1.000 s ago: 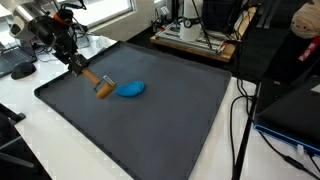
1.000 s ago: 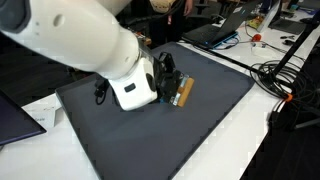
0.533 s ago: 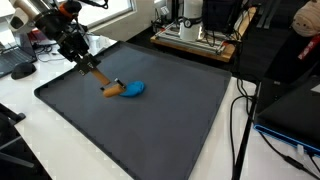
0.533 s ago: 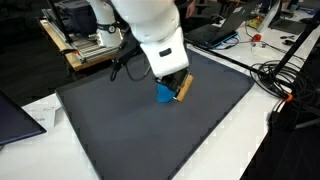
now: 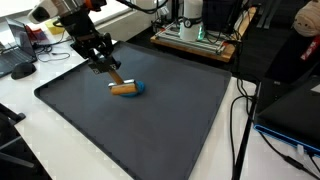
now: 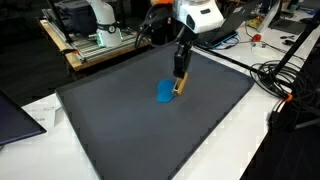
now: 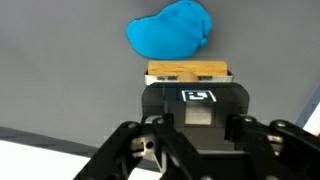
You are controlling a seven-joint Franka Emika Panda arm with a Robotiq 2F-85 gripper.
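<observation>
Clamps a wooden tool (image 5: 122,88) in the pincer (image 5: 108,72), jaws narrow on its handle, over the left part of the mat (image 5: 150,135) in an exterior view. Holds the tool slanted, low end down at the mat, overlapping the left edge of the blue lump (image 5: 138,86). Puts the lump just right of the tool's tip, below and beyond the fingers.

From the opposite side, shows the lump (image 6: 164,93) on the left, the tool (image 6: 179,84) just beside it on the right, and the pincer (image 6: 182,60) upright above.

In the wrist view, finds the lump (image 7: 170,28) straight ahead of the tool (image 7: 188,72), very near its front edge; cannot tell whether touching.

Against a second ago: stands farther right and higher over the mat, with the tool now alongside the lump rather than short of it. No longer fills so much of an exterior view with the white arm (image 6: 195,12). Leaves the lump near the same spot.
</observation>
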